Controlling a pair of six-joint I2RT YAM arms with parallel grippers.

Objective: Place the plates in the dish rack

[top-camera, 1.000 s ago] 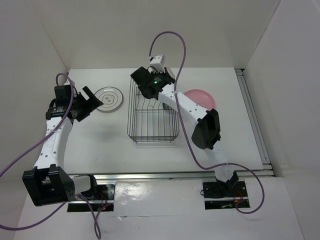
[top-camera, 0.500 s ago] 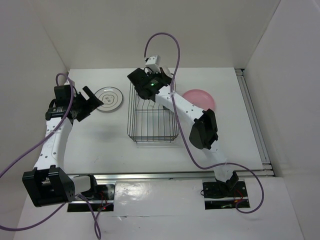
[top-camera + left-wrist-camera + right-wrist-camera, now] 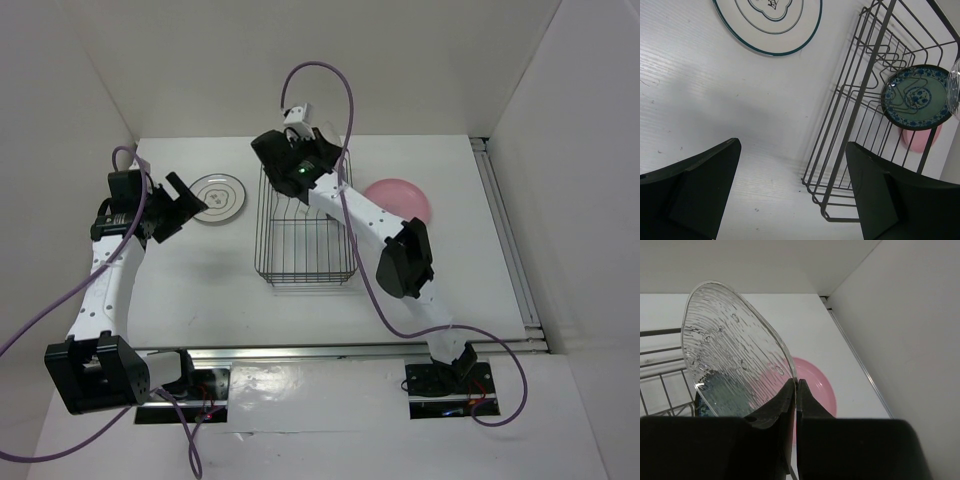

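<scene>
The black wire dish rack (image 3: 305,230) stands mid-table. My right gripper (image 3: 796,386) is shut on the rim of the clear glass plate (image 3: 730,350) and holds it tilted above the rack's far end (image 3: 290,168). The dark teal plate (image 3: 916,97) stands on edge inside the rack. The pink plate (image 3: 402,198) lies flat right of the rack. The white plate with grey rings (image 3: 218,196) lies flat left of the rack. My left gripper (image 3: 182,205) is open and empty just left of the white plate, above the table.
In the left wrist view the rack's near corner (image 3: 840,200) sits between my open fingers (image 3: 695,190). White walls close in the table at the back and sides. A metal rail (image 3: 505,235) runs along the right edge.
My right gripper has carried the glass plate a little left and farther back over the rack's far end. The left arm has not moved.
</scene>
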